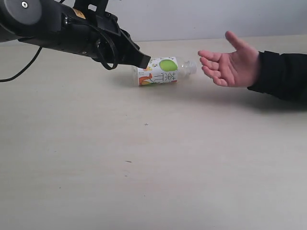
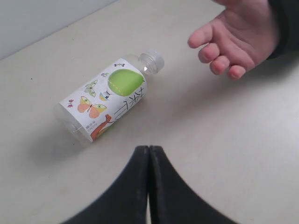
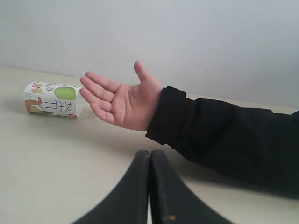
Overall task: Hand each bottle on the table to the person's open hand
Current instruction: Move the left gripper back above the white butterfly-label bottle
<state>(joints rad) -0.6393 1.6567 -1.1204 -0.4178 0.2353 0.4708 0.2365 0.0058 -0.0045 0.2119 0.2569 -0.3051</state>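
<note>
On the table (image 1: pixel 144 167), an empty-looking bottle (image 1: pixel 159 72) lies sideways between the open hand (image 1: pixel 232 64) and the left claw (image 1: pixel 145 61), clenched on nothing like the right claw (image 3: pixel 150 151).

A plain, pale grey wall (image 1: pixel 216 17) runs along the background in all 3 views.

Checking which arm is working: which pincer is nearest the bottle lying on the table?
The left pincer: shut, its tip well above the table and short of the green-spotted bottle. The right pincer, also shut, sits farther off, on the far side of the open hand.
</note>
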